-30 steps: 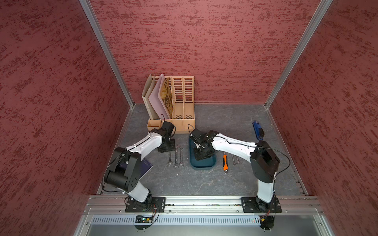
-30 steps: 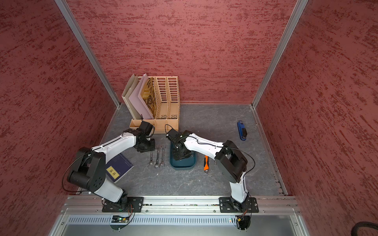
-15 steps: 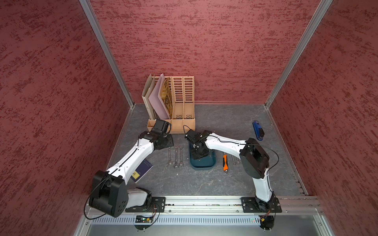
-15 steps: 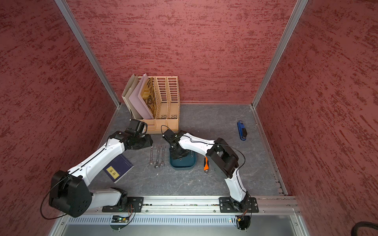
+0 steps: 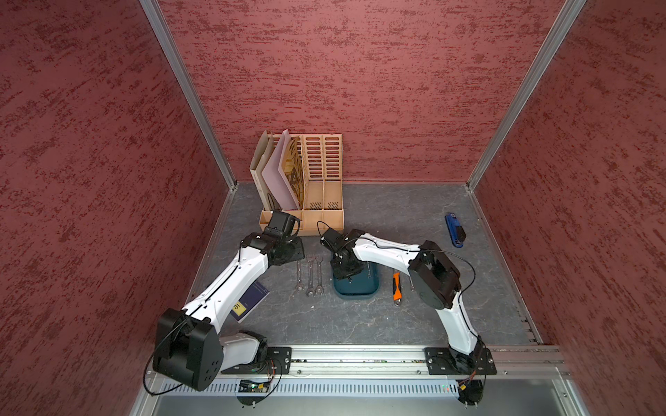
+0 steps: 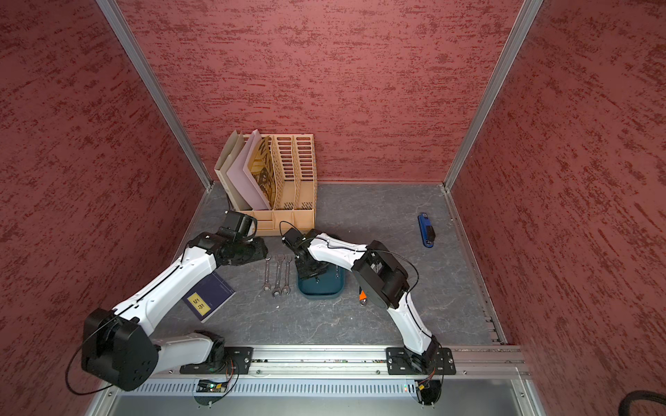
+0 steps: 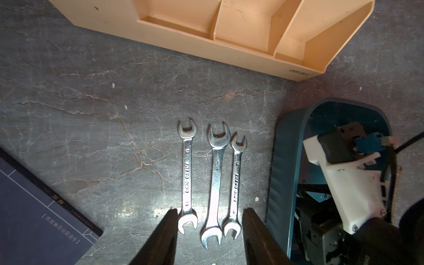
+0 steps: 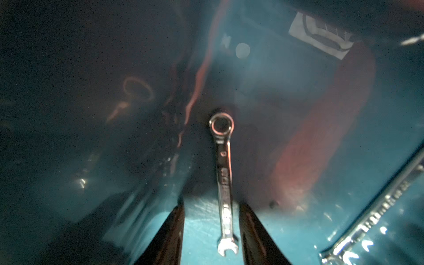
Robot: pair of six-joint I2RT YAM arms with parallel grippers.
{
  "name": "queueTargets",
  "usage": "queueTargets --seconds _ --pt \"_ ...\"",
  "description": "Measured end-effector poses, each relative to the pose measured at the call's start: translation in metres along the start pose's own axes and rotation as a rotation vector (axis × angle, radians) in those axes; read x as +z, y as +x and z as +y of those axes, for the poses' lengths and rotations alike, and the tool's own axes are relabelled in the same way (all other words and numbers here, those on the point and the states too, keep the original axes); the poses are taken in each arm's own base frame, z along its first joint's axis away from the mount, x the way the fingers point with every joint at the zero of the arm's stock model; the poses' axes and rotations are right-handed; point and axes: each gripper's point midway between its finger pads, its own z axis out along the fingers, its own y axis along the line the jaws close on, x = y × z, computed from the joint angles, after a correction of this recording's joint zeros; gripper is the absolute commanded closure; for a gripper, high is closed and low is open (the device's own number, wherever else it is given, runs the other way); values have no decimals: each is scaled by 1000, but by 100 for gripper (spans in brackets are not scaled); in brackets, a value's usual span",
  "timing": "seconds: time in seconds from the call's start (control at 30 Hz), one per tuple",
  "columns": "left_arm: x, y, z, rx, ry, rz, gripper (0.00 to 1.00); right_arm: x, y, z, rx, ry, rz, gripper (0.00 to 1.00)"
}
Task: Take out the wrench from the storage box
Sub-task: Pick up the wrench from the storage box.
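Note:
The storage box [image 5: 360, 288] is a shallow dark teal tray in the middle of the table, seen in both top views [image 6: 324, 288]. My right gripper [image 5: 346, 268] reaches down into it. In the right wrist view its jaws [image 8: 211, 229] stand open. A small silver wrench [image 8: 223, 183] lies flat on the teal floor [image 8: 321, 229] between the fingers, closer to one. Another wrench [image 8: 378, 211] lies along the box's side. My left gripper [image 7: 210, 220] hangs open over three wrenches [image 7: 215, 179] laid side by side on the table [image 5: 309, 275] left of the box.
A tall beige file organizer [image 5: 306, 180] with folders stands at the back, close behind my left wrist. A blue notebook [image 5: 250, 300] lies under the left arm. An orange-handled tool lies right of the box, and a blue stapler [image 5: 454, 230] far right.
My left arm has stretched out, its elbow dropping toward the front rail, and its gripper rose. The right elbow swung left while the right gripper stayed in the box.

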Motion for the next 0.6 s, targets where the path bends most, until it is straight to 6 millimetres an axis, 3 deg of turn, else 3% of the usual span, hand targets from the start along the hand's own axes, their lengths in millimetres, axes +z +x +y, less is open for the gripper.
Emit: queueTargets --seconds 0.2,0.6 --pt "-4 -1 -2 0 14 -9 51 2 -4 -3 3 2 3 64" --pt "-6 1 -5 1 29 -4 51 4 -14 -10 7 5 1 90"
